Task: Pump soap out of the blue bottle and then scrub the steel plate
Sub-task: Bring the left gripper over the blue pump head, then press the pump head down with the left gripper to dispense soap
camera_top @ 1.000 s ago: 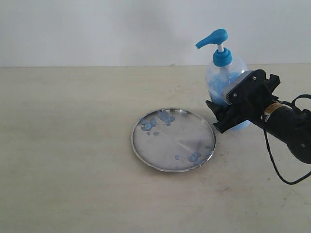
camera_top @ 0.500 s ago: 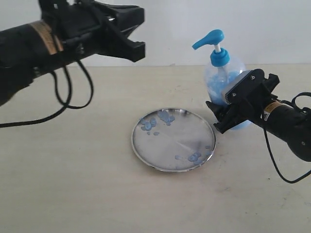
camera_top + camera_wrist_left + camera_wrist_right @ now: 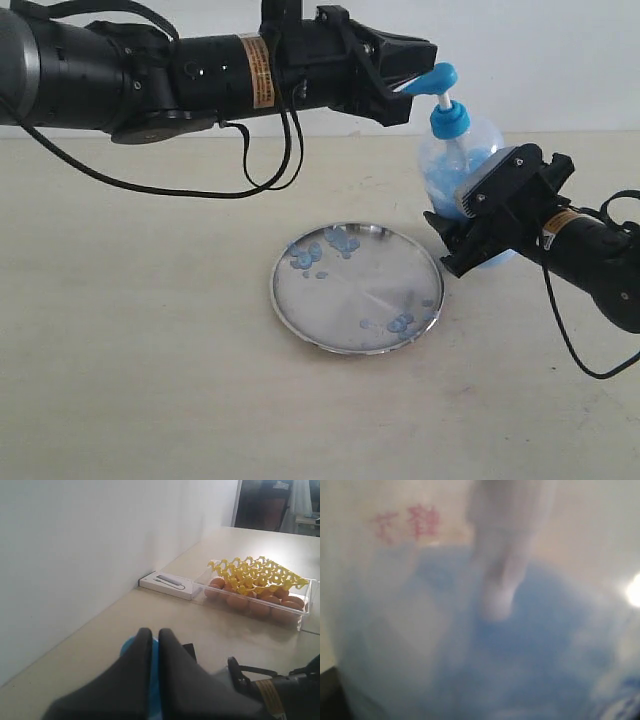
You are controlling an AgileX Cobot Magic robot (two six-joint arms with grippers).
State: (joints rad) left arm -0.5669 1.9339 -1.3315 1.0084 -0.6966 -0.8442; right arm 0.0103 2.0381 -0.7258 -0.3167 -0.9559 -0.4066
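Observation:
The blue bottle (image 3: 470,150) stands right of the steel plate (image 3: 357,290), and its blurred body (image 3: 480,640) fills the right wrist view. My right gripper (image 3: 466,226) clasps the bottle's lower body; its fingers are hidden in its own view. My left gripper (image 3: 418,62) reaches across from the left and sits right at the bright blue pump head (image 3: 438,78). Its dark fingers (image 3: 142,647) stand almost together, with the pump head (image 3: 128,646) showing blue under and between them. Soap blobs (image 3: 305,257) lie on the plate's far left and near right (image 3: 400,323).
Black cables hang from both arms (image 3: 265,150). A white wall runs along the table's back edge. The left wrist view shows a clear box of eggs with a yellow tray (image 3: 260,587) and a flat white box (image 3: 167,583) beside the wall.
My left arm came in from the upper left and moved right until its shut fingers reached the pump head. The bottle, the plate and my right gripper stayed put.

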